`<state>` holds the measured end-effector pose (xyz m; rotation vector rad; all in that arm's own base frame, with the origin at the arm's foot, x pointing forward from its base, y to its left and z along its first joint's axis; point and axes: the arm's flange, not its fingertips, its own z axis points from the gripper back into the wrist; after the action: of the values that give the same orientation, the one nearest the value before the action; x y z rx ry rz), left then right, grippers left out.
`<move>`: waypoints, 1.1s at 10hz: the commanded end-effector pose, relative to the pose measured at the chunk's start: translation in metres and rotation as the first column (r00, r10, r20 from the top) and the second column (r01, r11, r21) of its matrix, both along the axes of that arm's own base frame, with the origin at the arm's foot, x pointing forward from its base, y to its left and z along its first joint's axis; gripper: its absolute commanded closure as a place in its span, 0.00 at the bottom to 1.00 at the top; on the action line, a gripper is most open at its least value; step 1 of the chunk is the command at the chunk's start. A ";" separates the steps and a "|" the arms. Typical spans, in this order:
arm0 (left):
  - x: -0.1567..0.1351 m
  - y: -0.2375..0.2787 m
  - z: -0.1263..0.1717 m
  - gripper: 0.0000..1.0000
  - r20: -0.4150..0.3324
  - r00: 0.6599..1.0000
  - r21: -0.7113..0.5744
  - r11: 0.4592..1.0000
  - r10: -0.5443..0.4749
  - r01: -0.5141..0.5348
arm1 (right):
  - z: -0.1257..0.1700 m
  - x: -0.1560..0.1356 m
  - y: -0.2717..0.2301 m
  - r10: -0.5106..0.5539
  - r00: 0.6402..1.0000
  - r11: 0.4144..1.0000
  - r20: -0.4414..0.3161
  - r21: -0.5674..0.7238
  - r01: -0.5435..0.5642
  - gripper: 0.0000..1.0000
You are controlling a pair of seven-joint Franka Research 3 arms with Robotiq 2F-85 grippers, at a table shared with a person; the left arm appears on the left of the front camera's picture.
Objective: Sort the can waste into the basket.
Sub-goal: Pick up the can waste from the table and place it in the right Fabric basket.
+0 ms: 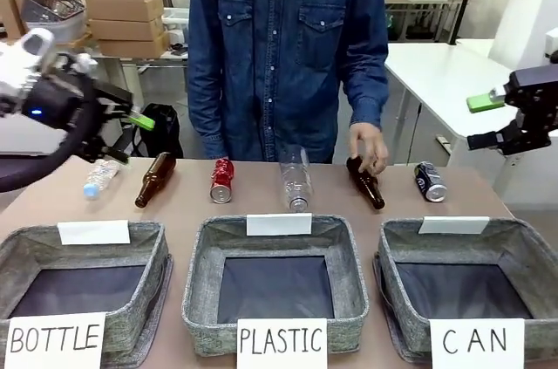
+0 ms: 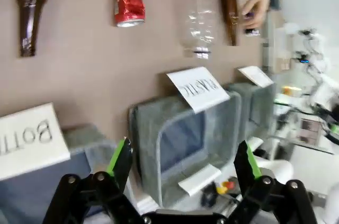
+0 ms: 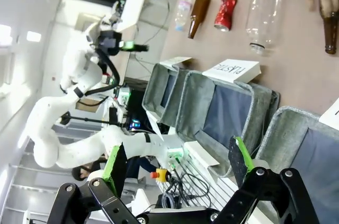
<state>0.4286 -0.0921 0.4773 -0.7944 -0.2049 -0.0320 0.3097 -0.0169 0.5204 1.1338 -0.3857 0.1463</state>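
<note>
Nearest, 3 grey baskets line the surface's (image 1: 183, 205) edge: the BOTTLE basket (image 1: 148, 238), the PLASTIC basket (image 1: 199, 264) and, rightmost, the CAN basket (image 1: 523, 240). Behind them 6 items lie in 1 row: 2 of clear plastic, the small plastic bottle (image 1: 100, 175) and the large plastic bottle (image 1: 296, 179); 2 of brown glass, the left brown bottle (image 1: 155, 180) and the right brown bottle (image 1: 367, 183); and 2 cans. The red can (image 1: 221, 181) lies left of centre, and the black can (image 1: 429, 182) lies behind the CAN basket. A person's hand (image 1: 370, 147) touches the right brown bottle. The left claw (image 2: 183, 155) and the right claw (image 3: 177, 152) hover, both spread and empty.
</note>
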 end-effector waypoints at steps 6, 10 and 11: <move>0.034 -0.059 -0.038 0.00 -0.029 0.998 0.066 0.996 0.054 -0.052 | 0.001 0.005 0.001 0.011 0.999 1.000 0.032 0.022 -0.012 0.00; 0.078 -0.029 -0.025 0.00 -0.080 0.996 -0.048 0.998 0.044 -0.048 | 0.001 0.005 0.001 0.011 0.999 1.000 0.032 0.022 -0.012 0.00; 0.063 0.016 -0.014 0.00 -0.087 0.995 -0.061 0.996 0.055 -0.061 | 0.001 0.005 0.001 0.011 0.999 1.000 0.032 0.022 -0.012 0.00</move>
<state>0.5050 -0.1197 0.4495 -0.8177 -0.1503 0.0798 0.3106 -0.0172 0.5206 1.1427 -0.3856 0.1477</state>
